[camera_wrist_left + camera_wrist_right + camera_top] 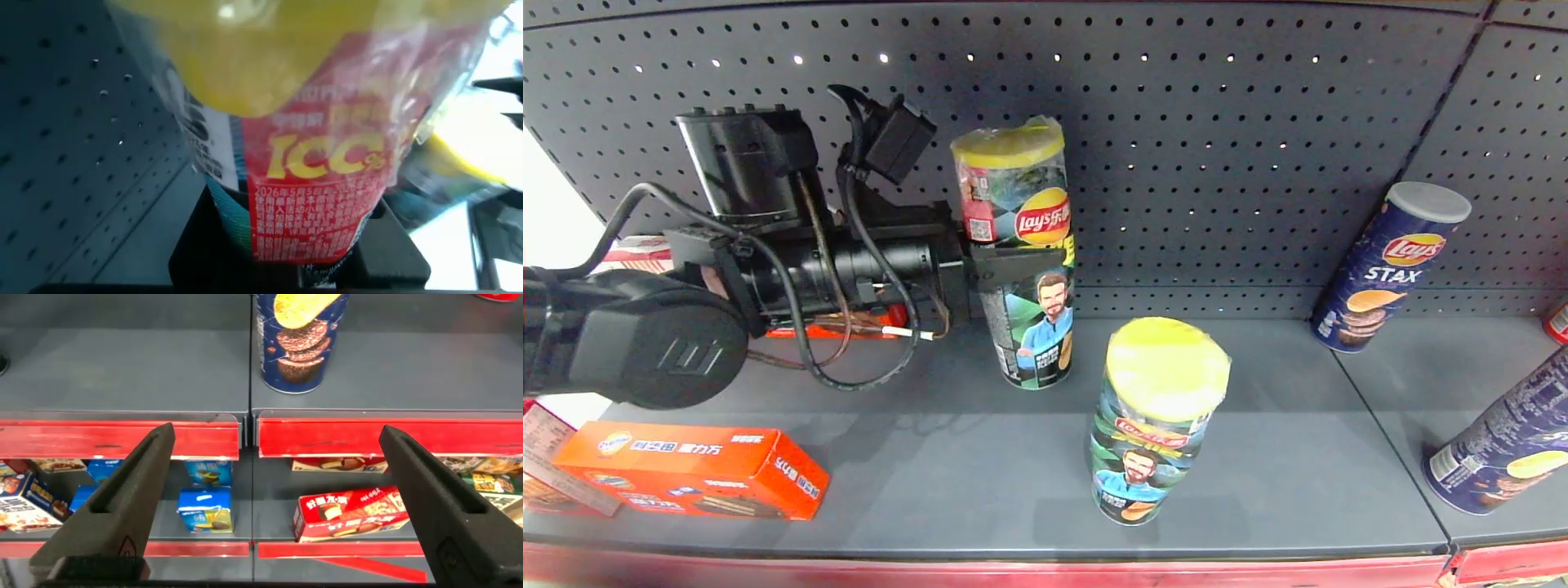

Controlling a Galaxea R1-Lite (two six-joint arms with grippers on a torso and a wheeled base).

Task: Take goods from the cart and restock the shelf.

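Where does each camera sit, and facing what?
Head view: on the head, looking down at the grey shelf; left arm, left tool gripping the yellow-lidded can.
Left wrist view: on that wrist, facing the can close up, pegboard behind.
Right wrist view: on the right wrist, facing red shelf edges and a blue can; right tool open.
Shared: head and left wrist both show the held can.
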